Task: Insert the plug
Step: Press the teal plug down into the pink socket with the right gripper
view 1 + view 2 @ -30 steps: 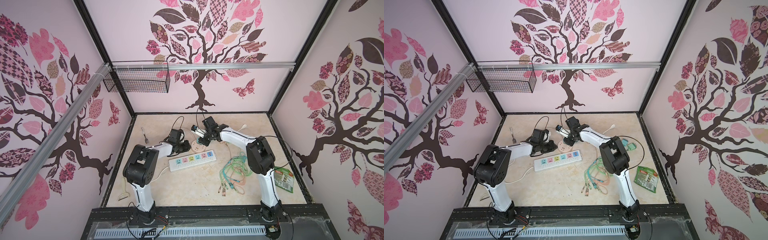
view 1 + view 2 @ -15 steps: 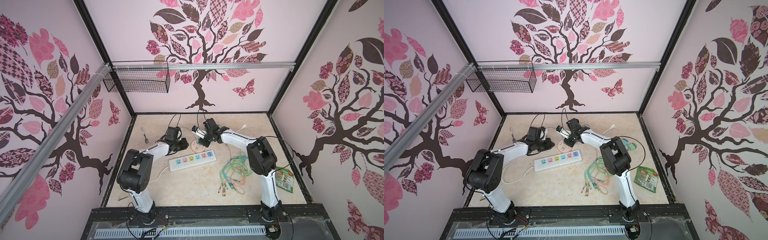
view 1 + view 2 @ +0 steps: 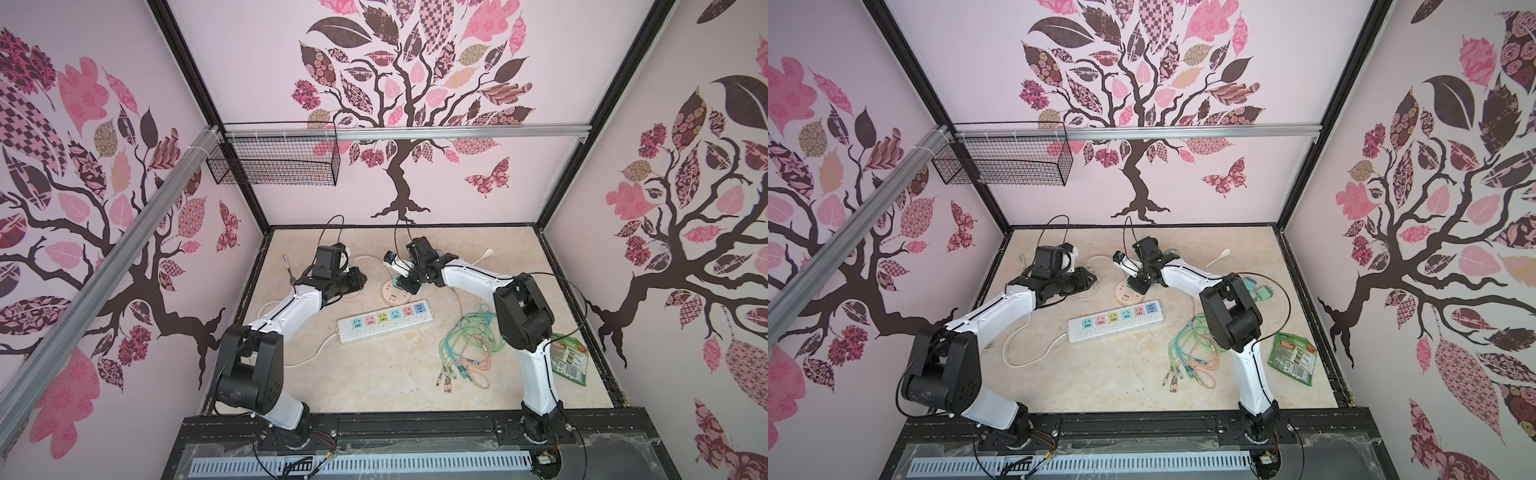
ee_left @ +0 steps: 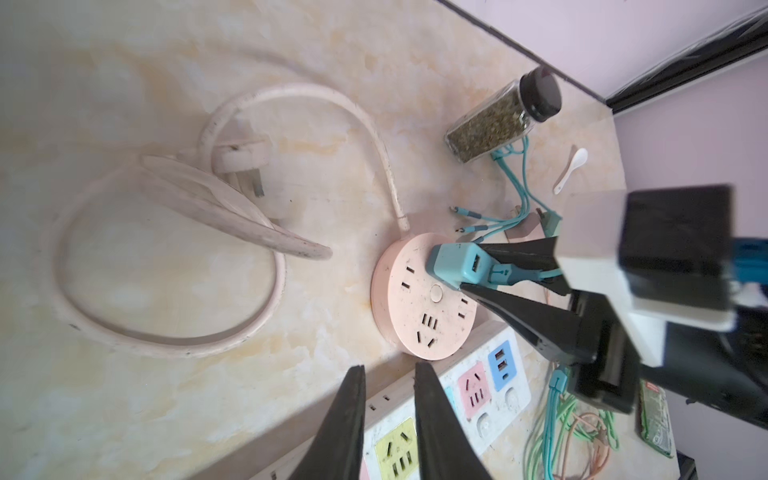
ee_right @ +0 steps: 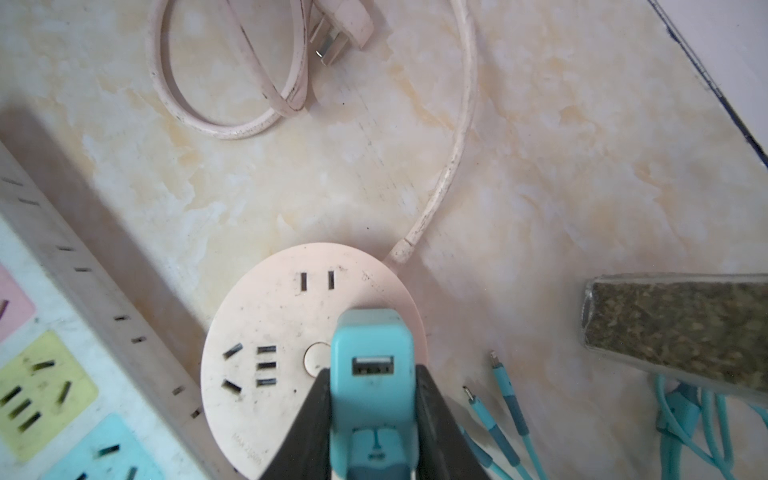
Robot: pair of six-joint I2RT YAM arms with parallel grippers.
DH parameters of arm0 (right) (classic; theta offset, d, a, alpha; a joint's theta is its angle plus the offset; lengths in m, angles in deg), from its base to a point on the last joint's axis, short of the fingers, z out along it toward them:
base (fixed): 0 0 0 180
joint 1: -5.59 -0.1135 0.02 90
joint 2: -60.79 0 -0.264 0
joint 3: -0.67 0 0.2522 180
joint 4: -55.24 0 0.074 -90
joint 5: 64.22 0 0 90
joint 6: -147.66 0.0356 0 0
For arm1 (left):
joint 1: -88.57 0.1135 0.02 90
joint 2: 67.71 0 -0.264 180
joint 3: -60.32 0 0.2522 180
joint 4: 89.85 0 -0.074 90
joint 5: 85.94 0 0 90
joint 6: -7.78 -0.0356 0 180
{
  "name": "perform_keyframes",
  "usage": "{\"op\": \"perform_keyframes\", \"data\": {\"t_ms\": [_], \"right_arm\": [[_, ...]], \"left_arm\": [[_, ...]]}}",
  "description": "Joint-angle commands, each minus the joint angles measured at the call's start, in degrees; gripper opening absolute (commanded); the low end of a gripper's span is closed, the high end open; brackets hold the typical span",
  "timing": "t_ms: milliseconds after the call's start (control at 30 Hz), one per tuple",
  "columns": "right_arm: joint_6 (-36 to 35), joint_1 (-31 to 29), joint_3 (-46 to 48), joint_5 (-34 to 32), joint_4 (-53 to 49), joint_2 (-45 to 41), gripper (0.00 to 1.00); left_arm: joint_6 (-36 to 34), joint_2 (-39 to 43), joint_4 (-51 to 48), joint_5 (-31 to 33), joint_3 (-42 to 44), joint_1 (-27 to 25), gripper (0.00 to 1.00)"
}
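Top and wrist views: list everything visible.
round socket: 1, pink, back centre
plug: 1, teal, over round socket
power strip: 1, white, coloured outlets, centre
cord: 1, pink, coiled behind socket
spice jar: 1, clear, black cap, lying at back
spoon: 1, white, back right
cables: bundle, green, teal, orange, right of strip
packet: 1, green, right edge
wire basket: 1, black, back wall
left gripper: 1, black, open, empty
right gripper: 1, black, shut on plug

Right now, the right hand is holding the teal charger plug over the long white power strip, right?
No. The right hand holds the teal charger plug over the round pink socket instead; the right wrist view shows it.
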State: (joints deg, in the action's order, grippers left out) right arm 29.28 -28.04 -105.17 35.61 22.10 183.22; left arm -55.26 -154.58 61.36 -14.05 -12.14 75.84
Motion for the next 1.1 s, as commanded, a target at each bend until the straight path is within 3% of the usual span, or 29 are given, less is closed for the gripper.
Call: {"op": "perform_keyframes", "data": {"t_ms": [0,200,500,1067], "right_arm": [[0.2,1.3,5.6,-6.3,-14.2,8.3,0.11],[0.4,1.8,4.6,-5.3,-15.7,9.6,0.10],[0.5,2.5,6.6,-4.9,-15.6,9.1,0.11],[0.4,4.5,5.1,-4.6,-18.2,10.7,0.13]], "left_arm": [[-0.4,3.5,-2.6,-0.2,1.8,2.4,0.27],[-1.8,8.2,-5.9,-1.1,1.8,5.5,0.34],[-2.6,11.0,-9.0,-0.9,1.0,5.7,0.46],[-4.6,16.5,-13.1,1.2,0.6,5.7,0.60]]}}
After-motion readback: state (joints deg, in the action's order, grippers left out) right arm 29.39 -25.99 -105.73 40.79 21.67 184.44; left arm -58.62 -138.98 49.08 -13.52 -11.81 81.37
